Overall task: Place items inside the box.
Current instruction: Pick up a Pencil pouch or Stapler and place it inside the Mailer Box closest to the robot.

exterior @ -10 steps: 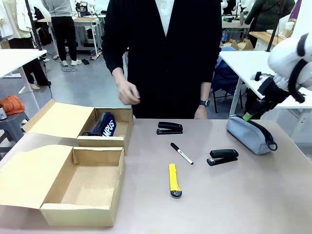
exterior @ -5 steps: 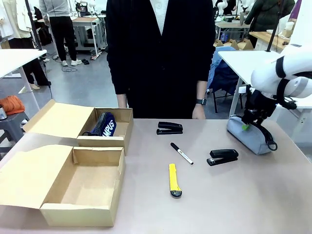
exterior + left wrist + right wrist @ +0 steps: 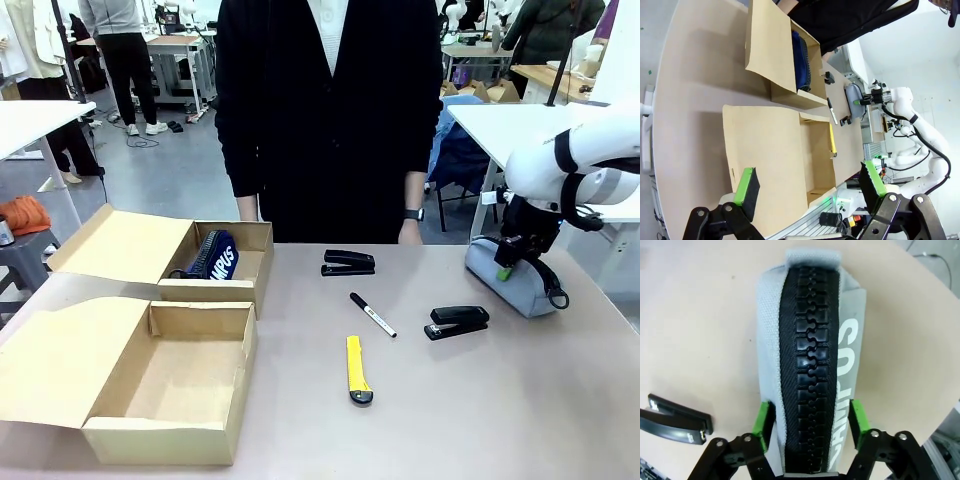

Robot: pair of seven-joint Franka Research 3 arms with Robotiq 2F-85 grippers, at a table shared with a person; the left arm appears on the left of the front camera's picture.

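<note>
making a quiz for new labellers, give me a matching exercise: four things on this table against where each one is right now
Things:
1. navy fabric zip pencil pouch
2. grey fabric zip pencil pouch
3. yellow plastic utility knife
4. black marker pen

Places:
A. between the two black staplers
B. between the right gripper's pads
C. inside the far cardboard box
D. on the table, nearest the robot's side

Pairs: 1-C, 2-B, 3-D, 4-A
</note>
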